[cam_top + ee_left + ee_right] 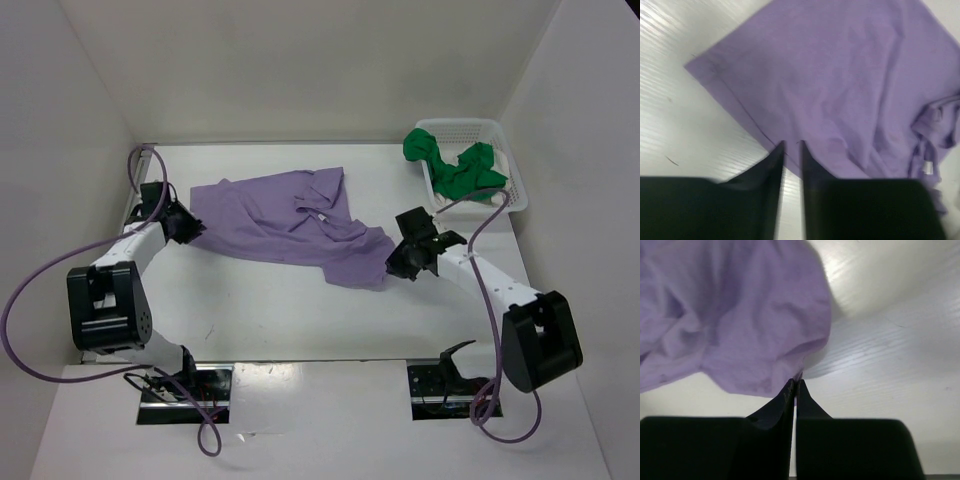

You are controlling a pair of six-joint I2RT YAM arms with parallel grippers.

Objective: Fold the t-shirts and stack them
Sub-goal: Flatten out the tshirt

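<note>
- Though it lies mostly flat, the lavender t-shirt (pixel 285 225) is rumpled. Its left part is spread smooth, while the cloth bunches into folds around the collar (pixel 312 205) and down toward the near-right corner.
- It sits in the middle of the white surface (pixel 300 320), running at a slant from far left to near right, between the two arms.
- In the left wrist view the lavender t-shirt (pixel 840 85) shows one sharp corner pointing left and a straight hem. A small white label (pixel 926 167) sits in the puckered collar area at the right.
- The left gripper (pixel 190 225) is at the shirt's left edge. In the left wrist view, the left gripper (pixel 791 145) has its jaws a narrow slit apart, with the tips right at the hem and nothing visibly clamped between them.
- The right gripper (pixel 398 262) is at the shirt's near-right corner. In the right wrist view, the right gripper (pixel 796 382) has its jaws pressed together, pinching the edge of the lavender t-shirt (pixel 740 315). There the cloth humps up and casts a shadow on the surface beneath.
- A white mesh basket (pixel 465 123) stands at the far-right corner of the surface, well apart from the lavender shirt.
- The green t-shirt (pixel 455 165) lies crumpled inside the basket, with one end rising over the far-left rim.
- A pale patch shows beside it in the basket, but I cannot tell whether it is cloth.
</note>
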